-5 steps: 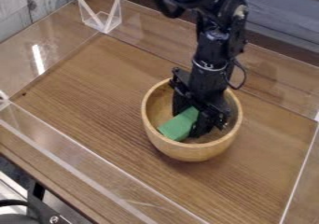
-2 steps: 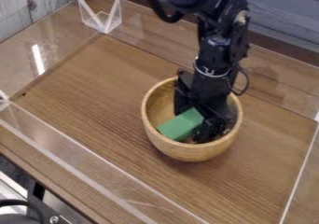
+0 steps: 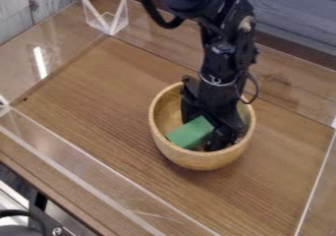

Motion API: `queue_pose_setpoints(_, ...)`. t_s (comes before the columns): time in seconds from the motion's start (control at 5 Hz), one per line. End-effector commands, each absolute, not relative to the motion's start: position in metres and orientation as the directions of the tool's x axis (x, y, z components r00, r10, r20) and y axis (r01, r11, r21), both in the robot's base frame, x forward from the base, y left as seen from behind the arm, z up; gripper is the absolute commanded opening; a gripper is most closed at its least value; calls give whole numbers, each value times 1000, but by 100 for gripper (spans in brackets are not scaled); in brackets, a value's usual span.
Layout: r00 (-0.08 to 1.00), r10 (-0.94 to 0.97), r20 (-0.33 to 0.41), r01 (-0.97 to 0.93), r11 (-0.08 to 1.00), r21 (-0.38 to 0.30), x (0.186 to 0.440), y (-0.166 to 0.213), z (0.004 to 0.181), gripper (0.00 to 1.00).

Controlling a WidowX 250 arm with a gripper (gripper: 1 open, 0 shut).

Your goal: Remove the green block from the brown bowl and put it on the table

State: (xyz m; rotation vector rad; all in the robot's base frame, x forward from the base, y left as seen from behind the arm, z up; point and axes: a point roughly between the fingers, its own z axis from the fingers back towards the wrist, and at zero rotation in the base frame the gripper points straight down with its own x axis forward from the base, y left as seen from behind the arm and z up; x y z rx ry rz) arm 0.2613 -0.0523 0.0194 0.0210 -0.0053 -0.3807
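A low clear wall (image 3: pixel 79 196) is running along the near edge of the dark wood counter (image 3: pixel 92 107). Beyond it, a round light-brown bowl (image 3: pixel 171 147) is sitting on the counter, and the green block (image 3: pixel 192 133) is lying inside it, toward the near left of the hollow, leaning against the inner wall. A black robot arm (image 3: pixel 217 53) is reaching straight down into the bowl just behind the block. Its fingers (image 3: pixel 214 122) are standing wide apart and are not gripping anything; the block is lying just in front of them, partly hiding their tips.

The risk, as I judge it: the fingers are working deep in a curved hollow, so closing off-centre could nudge the block up the sloping wall or pinch only a corner and drop it back. Pressing lower could also jam the tips against the bowl and drag or tip it.

Compared with a second ago, the fingers are now spread wider, and the block is lying flatter and a little further right, no longer tilted up between them.
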Motion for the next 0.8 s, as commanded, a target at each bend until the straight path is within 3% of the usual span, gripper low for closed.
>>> queue_pose_setpoints(0.0,918,-396,-8,396,918,17,254,-48,24,100)
queue_pose_setpoints(0.2,913,-407,-15,407,913,15,256,-52,24,100)
queue_pose_setpoints(0.4,908,-418,-22,418,908,15,259,-55,21,0)
queue_pose_setpoints(0.6,909,-416,-24,416,909,19,261,-62,20,0)
